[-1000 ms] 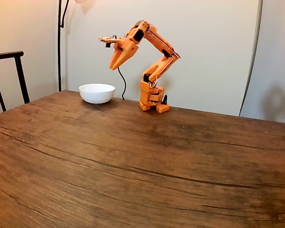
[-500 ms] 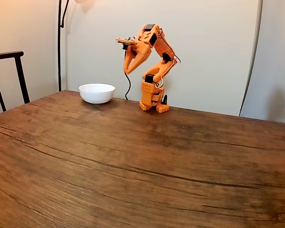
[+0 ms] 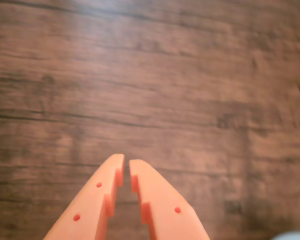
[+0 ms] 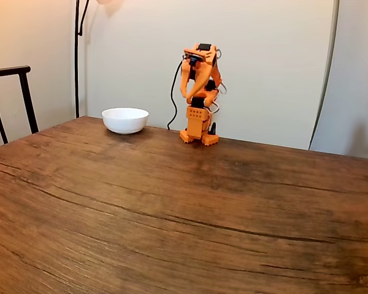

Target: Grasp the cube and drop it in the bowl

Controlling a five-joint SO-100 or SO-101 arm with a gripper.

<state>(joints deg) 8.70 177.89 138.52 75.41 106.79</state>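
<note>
The white bowl (image 4: 125,120) stands at the back left of the wooden table (image 4: 172,208) in the fixed view. The cube is out of view; the bowl's inside cannot be seen from here. The orange arm is folded up over its base, to the right of the bowl, with my gripper (image 4: 191,95) pointing forward and somewhat down in front of it. In the wrist view my gripper (image 3: 126,162) is shut, its two orange fingers almost touching, nothing between them, bare wood beneath.
A dark chair (image 4: 12,98) stands at the table's left edge and a lamp pole (image 4: 77,61) rises behind the bowl. A black cable (image 4: 172,104) hangs from the arm. A pale sliver (image 3: 292,236) shows in the wrist view's lower right corner.
The arm has swung right, away from above the bowl, and folded back over its base. The gripper now points forward and somewhat down.
</note>
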